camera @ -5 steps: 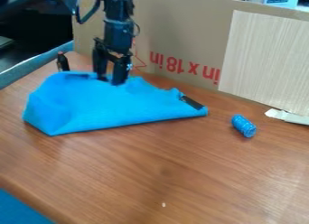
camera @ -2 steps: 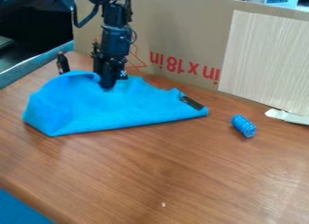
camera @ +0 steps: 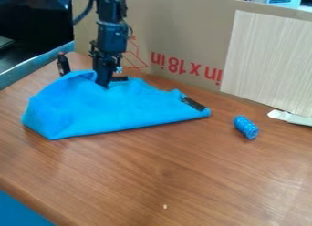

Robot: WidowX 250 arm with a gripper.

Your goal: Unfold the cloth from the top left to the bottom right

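At the top edge of the blue cloth, left of centre in the camera view, the black gripper (camera: 103, 83) points straight down. Its fingers are together, with cloth bunched up against their left side. The cloth (camera: 110, 109) lies folded on the table, wide and raised at the left and tapering to a point at the right, where a dark patch shows. Part of the fingertips is hidden by the cloth.
A blue ribbed cylinder (camera: 246, 127) lies right of the cloth. Behind stands a cardboard wall (camera: 183, 43) with a pale panel (camera: 268, 61). A dark upright object (camera: 63, 64) is at the back left, and a white scrap (camera: 290, 117) at the right.
The gripper's fingers have shut at the cloth's upper edge, and the gripper has shifted slightly left. The cloth's upper left edge is pulled up a little beside it.
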